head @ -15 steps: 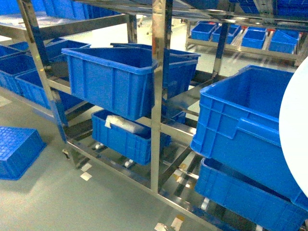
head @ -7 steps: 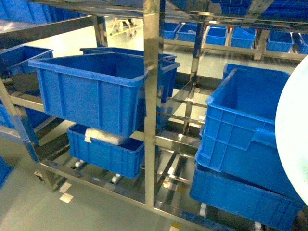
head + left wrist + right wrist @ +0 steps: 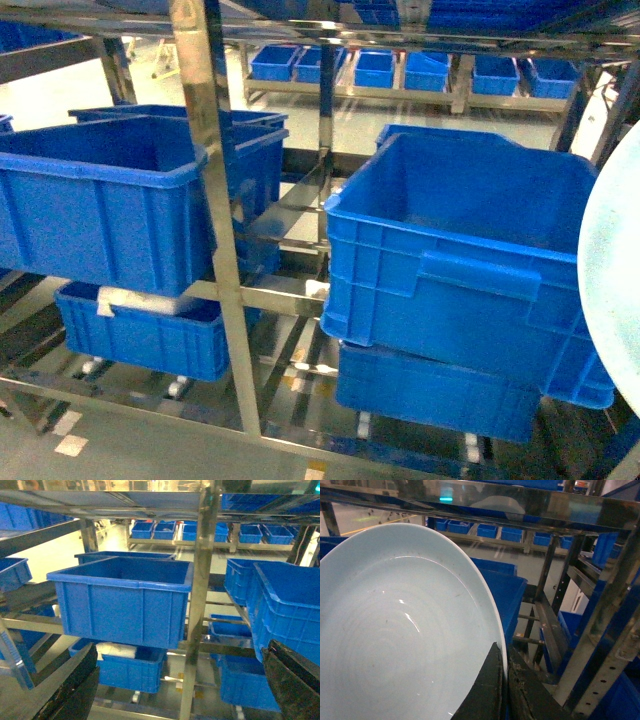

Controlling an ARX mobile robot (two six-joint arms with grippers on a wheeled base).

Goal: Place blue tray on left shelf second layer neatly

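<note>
The right gripper (image 3: 504, 690) has its two dark jaws pinched together on the rim of a white, oval tray (image 3: 400, 630), so the tray is clamped right at its edge and fills most of the right wrist view, spreading out to the left of the jaws. Its glossy inside faces the camera, with a few faint scuffs on it. In the head view the same tray (image 3: 612, 290) only pokes in as a pale curved slice at the right edge, tilted up on edge rather than lying flat.

The left gripper (image 3: 180, 680) holds nothing: its black fingers (image 3: 75, 690) sit wide apart at the bottom corners of the left wrist view. Straight out between them is a shiny upright post (image 3: 197, 605) of the stainless steel rack. A big blue crate (image 3: 122, 602) sits on a tier just left of that post, and a lower blue crate (image 3: 127, 667) with a white bag (image 3: 116, 650) in it is tucked underneath. Over on the right-finger side, more blue crates (image 3: 285, 605) are stacked.

From the head view, the left shelf second layer (image 3: 270, 295) is the steel bar tier that the big crate rests on, well apart from the clamped tray. Two stacked crates (image 3: 460, 270) stand between the tray and that post.
</note>
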